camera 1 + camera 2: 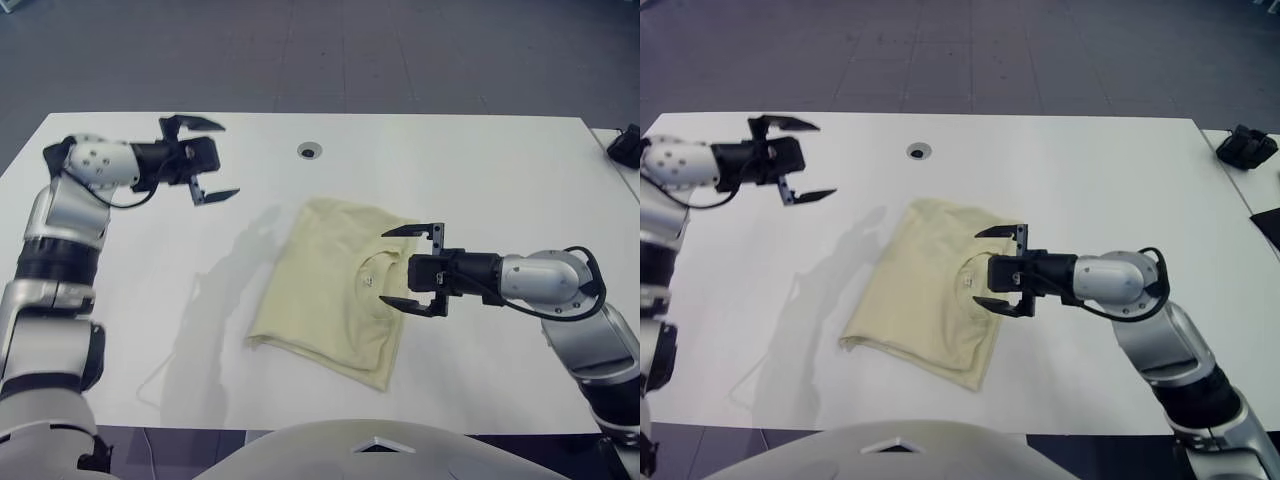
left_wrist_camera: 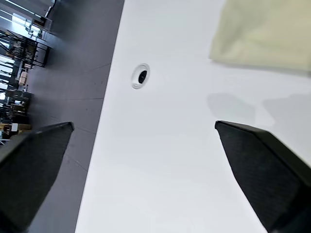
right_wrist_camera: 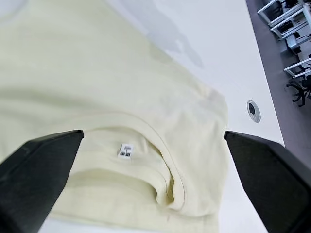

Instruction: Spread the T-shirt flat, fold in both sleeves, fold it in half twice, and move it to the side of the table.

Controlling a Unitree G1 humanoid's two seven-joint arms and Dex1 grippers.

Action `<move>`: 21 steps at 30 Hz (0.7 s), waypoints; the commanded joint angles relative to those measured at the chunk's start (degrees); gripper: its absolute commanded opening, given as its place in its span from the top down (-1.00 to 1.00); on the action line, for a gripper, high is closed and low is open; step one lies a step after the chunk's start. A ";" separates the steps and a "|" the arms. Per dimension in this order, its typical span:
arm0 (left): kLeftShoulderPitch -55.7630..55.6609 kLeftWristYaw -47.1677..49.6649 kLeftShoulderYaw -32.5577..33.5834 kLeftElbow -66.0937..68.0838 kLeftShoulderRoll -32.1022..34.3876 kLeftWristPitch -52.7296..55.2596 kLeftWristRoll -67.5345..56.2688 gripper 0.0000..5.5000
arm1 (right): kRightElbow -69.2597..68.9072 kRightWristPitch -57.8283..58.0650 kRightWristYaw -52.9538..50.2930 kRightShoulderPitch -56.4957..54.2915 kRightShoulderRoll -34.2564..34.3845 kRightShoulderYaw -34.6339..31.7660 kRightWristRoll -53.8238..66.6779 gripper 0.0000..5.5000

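A pale yellow T-shirt (image 1: 320,290) lies folded into a rough rectangle in the middle of the white table (image 1: 480,170), its collar and small white label (image 3: 126,150) facing the right side. My right gripper (image 1: 410,268) hovers open just above the collar, fingers spread one above the other, nothing between them. Over the table's far left stands my left gripper (image 1: 205,160), open and empty, well clear of the shirt (image 2: 265,31). In the right wrist view the collar sits between the two dark fingertips (image 3: 39,167).
A round cable hole (image 1: 309,151) sits in the table near its far edge, also seen as a hole (image 2: 141,76) in the left wrist view. A dark object (image 1: 627,145) rests on a neighbouring surface at the far right. Bare tabletop surrounds the shirt on all sides.
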 commanded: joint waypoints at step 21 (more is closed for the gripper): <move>21.36 0.89 1.32 -21.59 1.47 6.69 -0.49 -0.96 | 20.69 -15.82 -6.82 2.12 -6.34 0.32 -6.91 -0.96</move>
